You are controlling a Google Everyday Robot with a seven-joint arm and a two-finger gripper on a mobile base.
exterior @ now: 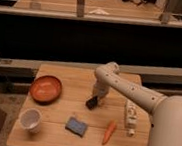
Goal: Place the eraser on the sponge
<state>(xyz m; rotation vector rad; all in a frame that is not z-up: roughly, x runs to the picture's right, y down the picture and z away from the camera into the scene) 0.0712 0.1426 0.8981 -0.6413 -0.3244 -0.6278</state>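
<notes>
Gripper (94, 100) low at mid-table (73, 83), fingers closed on the eraser (91, 104), which sits on the wood. Far left, orange bowl (46, 89); white cup (30, 119) in front. Sponge (76, 125) lies flat near the eraser, not touching. Then carrot (109, 132), white bottle (130, 117).

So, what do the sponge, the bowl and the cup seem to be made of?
The sponge: matte blue-grey, probably soft foam. The bowl: smooth orange-red with slight sheen, plastic or glazed ceramic. The cup: plain white, paper or plastic, unclear. The gripper, at mid-table, is shut on the eraser.
</notes>
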